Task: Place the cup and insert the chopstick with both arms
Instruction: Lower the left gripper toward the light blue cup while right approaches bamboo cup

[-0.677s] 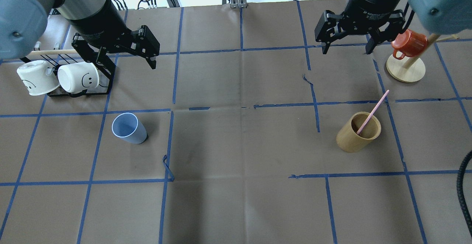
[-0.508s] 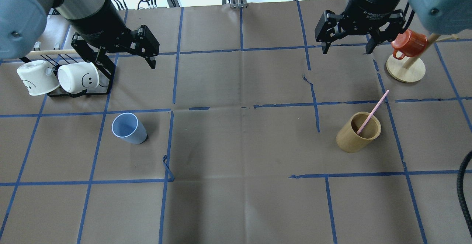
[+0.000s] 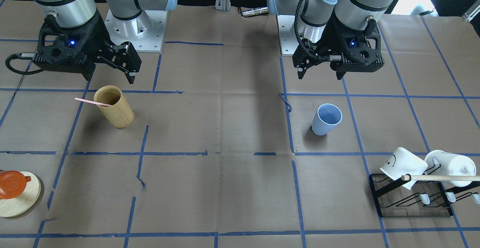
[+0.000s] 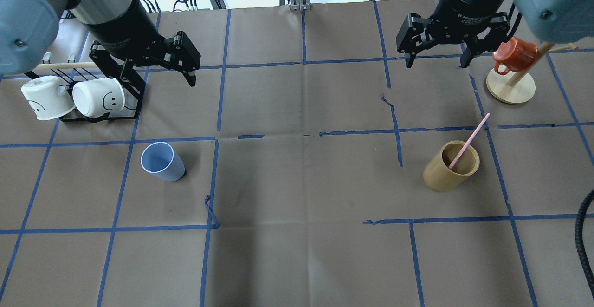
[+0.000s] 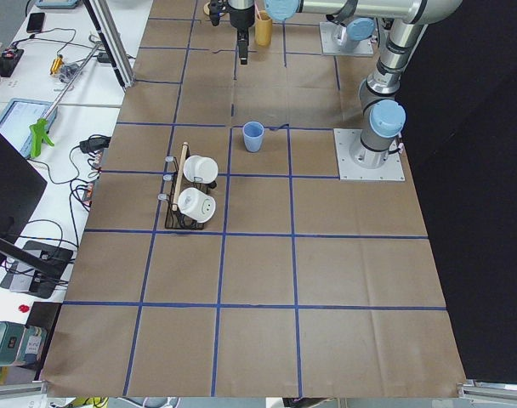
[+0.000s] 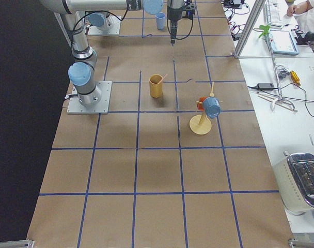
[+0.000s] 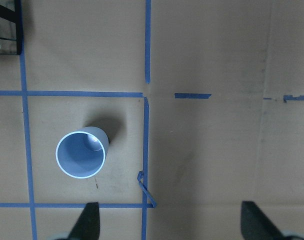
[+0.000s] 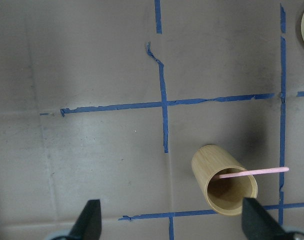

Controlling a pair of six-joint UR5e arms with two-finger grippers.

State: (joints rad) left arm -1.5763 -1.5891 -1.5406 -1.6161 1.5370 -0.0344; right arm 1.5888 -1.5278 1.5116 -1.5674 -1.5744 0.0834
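cup: light blue, upright, mouth up, on the worktop in the robot's left half; sits inside one blue tape square, close to the tape line on the side toward the worktop's middle; darker blue inside shows in the left wrist view
tape curl: loose end of blue tape lifted off the paper, near the cup, not touching it
chopstick: thin pale pink stick leaning in the wooden cup; lower end inside, upper end pokes out past the rim
wooden cup: tan cylinder, upright, in the robot's right half, well apart from the blue cup
left end effector: fingers spread wide, gripping nothing; raised above the worktop, apart from the cup; in its wrist view the cup lies toward the left fingertip, clear of both tips; blue light on
right end effector: fingers spread wide, gripping nothing; raised above the worktop, apart from the wooden cup and chopstick; in its wrist view the wooden cup lies toward the right fingertip; blue light on
white mugs: two, tipped on their sides on a black wire rack at the robot's far left; one shows a smiley face
wooden rod: long beige, lies across the rack top beside the mugs
red mug: hangs on a peg of the wooden mug stand, just beside the right end effector in the overhead view
worktop: brown paper, blue tape grid, tape torn in spots
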